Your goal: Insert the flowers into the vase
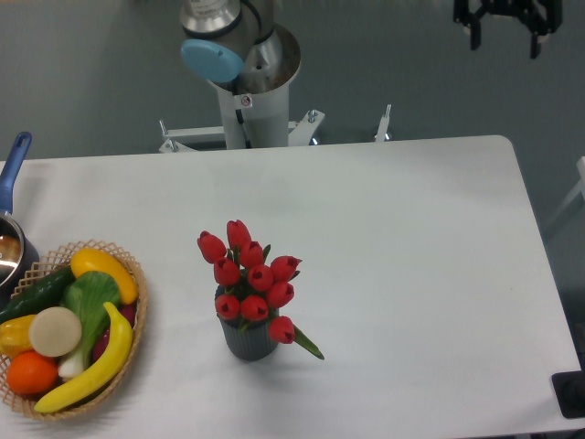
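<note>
Camera view from above: the flowers stand in the vase, their red buds rising over its rim and one green leaf hanging out to the right. The vase sits upright on the white worktop, nearer the near edge and left of centre. At the left edge a basket holds fruit and vegetables, with a blue-handled pot just beyond it. The tool hangs at the far right, well apart from the vase, past the worktop's far edge, fingers spread and holding nothing.
</note>
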`<state>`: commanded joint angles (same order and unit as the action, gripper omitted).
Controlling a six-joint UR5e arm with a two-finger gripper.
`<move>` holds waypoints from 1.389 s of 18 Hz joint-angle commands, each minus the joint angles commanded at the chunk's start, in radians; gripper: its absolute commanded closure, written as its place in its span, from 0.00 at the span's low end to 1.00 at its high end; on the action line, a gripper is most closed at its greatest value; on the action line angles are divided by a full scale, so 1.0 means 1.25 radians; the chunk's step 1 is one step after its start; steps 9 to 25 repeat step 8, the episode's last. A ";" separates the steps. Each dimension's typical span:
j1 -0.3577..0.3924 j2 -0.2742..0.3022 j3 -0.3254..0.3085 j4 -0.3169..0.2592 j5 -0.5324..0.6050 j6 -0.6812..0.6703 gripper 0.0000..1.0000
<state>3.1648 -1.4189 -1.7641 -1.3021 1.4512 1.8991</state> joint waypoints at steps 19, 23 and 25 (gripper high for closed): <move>-0.025 -0.001 0.017 -0.047 -0.005 -0.005 0.00; -0.025 -0.001 0.017 -0.047 -0.005 -0.005 0.00; -0.025 -0.001 0.017 -0.047 -0.005 -0.005 0.00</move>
